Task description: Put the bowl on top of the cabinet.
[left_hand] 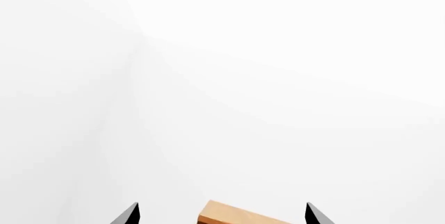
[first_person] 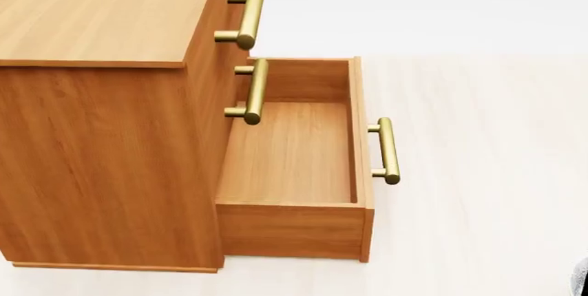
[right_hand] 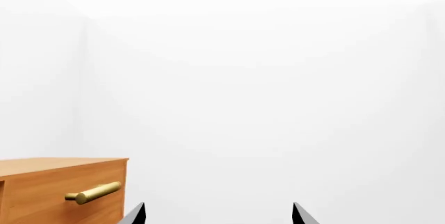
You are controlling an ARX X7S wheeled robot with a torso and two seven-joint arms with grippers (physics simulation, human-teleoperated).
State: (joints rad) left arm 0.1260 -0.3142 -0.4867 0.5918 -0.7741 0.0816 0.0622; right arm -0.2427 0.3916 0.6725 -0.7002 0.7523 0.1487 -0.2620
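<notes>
I'm looking down from the head camera and the cabinet (first_person: 101, 124) fills the frame from nine o'clock across to the centre, its flat top (first_person: 101, 10) bare as far as this frame reaches, up at ten to eleven o'clock. The lowest drawer (first_person: 289, 158) stands pulled out toward three o'clock and I can see straight onto its floor, nothing in it; its brass handle (first_person: 386, 150) sits at the three o'clock side, two more handles (first_person: 246, 17) above it on the shut fronts. The bowl, I can't find it in any view, so where it is and which way it faces I cannot say. My guess is it'll be light, stiff and glazed, so slippery and chip-prone; I'd pinch the rim wall, one finger inside, one outside, and carry it mouth up. Being round it has no long axis to line up, only its upright axis to keep vertical. Left gripper (left_hand: 221, 214): two dark tips spread well apart, nothing between them but a wooden corner (left_hand: 233, 214) showing beyond. Right gripper (right_hand: 218, 214): tips likewise spread, holding nothing, with a cabinet corner (right_hand: 62, 182) and one handle (right_hand: 94, 193) off toward eight o'clock. Only a sliver of one arm shows in the head view. I judge the search for the bowl comes first.
</notes>
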